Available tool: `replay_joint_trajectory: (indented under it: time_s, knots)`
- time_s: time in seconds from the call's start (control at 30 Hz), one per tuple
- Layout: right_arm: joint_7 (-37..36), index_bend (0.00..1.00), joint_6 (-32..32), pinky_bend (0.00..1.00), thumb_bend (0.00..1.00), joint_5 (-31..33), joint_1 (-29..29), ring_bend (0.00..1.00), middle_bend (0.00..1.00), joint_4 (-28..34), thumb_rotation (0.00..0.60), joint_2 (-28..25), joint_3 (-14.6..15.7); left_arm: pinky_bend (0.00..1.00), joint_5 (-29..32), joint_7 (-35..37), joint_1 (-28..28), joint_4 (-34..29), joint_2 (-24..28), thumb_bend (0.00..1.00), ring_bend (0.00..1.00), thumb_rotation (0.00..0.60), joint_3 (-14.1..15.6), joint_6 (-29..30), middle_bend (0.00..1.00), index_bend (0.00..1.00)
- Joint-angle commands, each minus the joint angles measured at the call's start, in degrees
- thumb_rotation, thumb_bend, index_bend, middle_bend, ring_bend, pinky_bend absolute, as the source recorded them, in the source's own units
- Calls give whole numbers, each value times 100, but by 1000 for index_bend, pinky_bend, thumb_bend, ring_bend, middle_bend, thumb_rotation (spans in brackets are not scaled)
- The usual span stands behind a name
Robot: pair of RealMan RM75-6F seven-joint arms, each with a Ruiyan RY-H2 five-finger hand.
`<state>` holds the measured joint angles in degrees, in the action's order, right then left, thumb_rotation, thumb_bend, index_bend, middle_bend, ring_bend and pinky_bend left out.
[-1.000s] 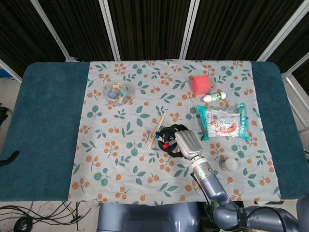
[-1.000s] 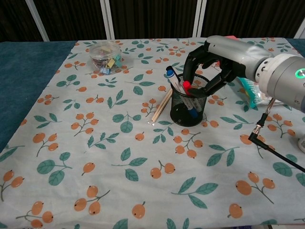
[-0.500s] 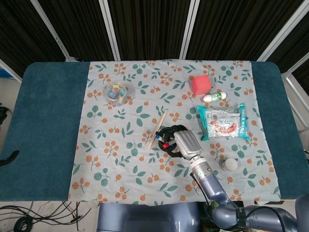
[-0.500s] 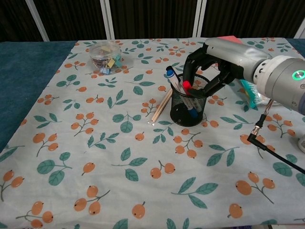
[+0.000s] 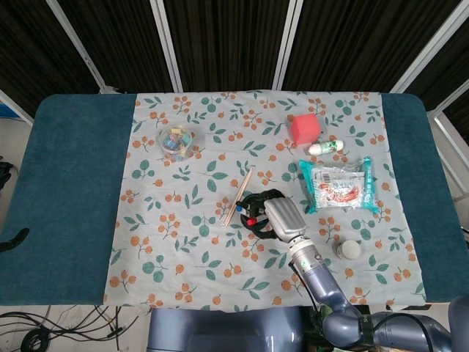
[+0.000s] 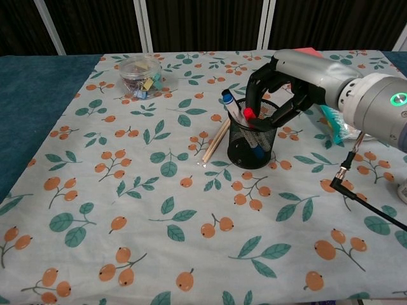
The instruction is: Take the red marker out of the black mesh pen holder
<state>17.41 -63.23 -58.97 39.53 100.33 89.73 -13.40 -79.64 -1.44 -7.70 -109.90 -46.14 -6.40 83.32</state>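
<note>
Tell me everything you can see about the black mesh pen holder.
The black mesh pen holder is a round cup of what looks like wire mesh, standing upright on the floral cloth. A red marker and a blue-capped pen poke out of it. The right robot hand curls over its rim, fingers at the red marker. Wooden sticks lie just left.

no text can be read; the print on the snack packet point(image 5: 338, 185) is too small.

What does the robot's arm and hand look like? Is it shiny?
The right hand has black fingers and a smooth silver-grey back. Its arm is round and grey, slightly shiny, with a small green light. A thin black cable hangs below it.
</note>
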Motion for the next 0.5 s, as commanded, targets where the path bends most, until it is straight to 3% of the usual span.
replay_joint_trajectory:
  time_s: [0.03, 0.5]
  knots:
    - [-2, 604, 2, 181, 437, -10, 0, 262, 529, -4, 600, 1, 5, 0, 2, 0, -1, 1, 1, 180, 0, 600, 0, -4, 0, 80]
    - [-237, 621, 1, 181, 551, -89, 9, 269, 535, 12, 600, -58, -156, 0, 36, 14, -4, 17, -1, 180, 0, 600, -7, -18, 0, 80]
